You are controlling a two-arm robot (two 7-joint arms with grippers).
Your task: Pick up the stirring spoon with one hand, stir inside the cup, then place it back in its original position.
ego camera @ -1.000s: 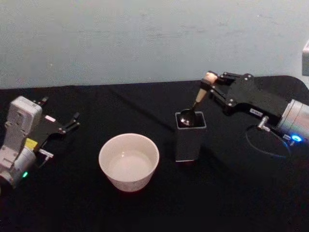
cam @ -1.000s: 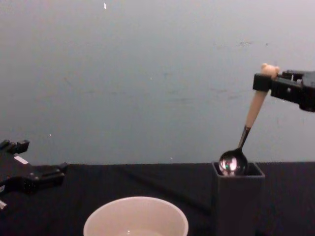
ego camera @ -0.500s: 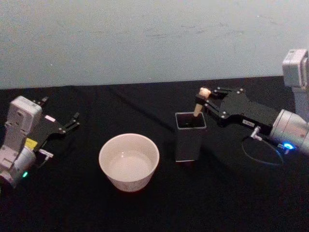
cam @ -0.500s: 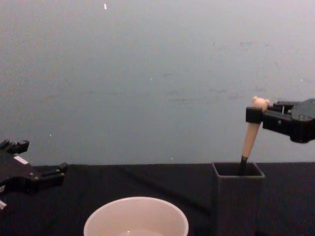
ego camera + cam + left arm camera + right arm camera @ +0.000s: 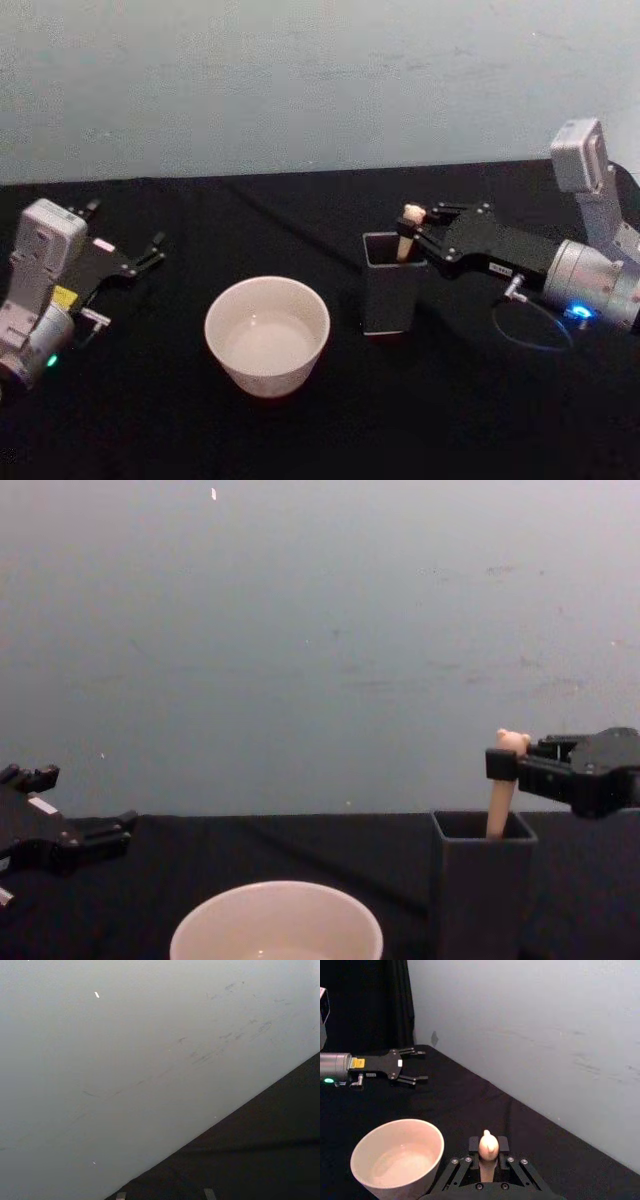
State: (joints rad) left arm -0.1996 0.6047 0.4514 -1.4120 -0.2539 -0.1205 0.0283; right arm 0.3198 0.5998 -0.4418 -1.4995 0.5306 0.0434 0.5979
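The stirring spoon (image 5: 407,232) stands in the dark grey square holder (image 5: 390,290), with only its beige handle and bear head (image 5: 512,742) showing above the rim; its bowl is hidden inside. My right gripper (image 5: 414,232) is shut on the top of the handle (image 5: 488,1147), reaching in from the right (image 5: 505,765). The cream-white cup (image 5: 267,334) sits left of the holder, its rim low in the chest view (image 5: 276,922) and beside the gripper in the right wrist view (image 5: 397,1160). My left gripper (image 5: 152,251) is parked open at the far left (image 5: 110,832).
Everything rests on a black tablecloth (image 5: 320,420) against a pale wall. The left arm's grey body (image 5: 35,290) lies at the table's left side (image 5: 350,1067). A thin cable loops on the cloth by the right arm (image 5: 530,330).
My right gripper has come down with the spoon, lowering its bowl from the holder's rim deep into the holder. The left arm has stayed still.
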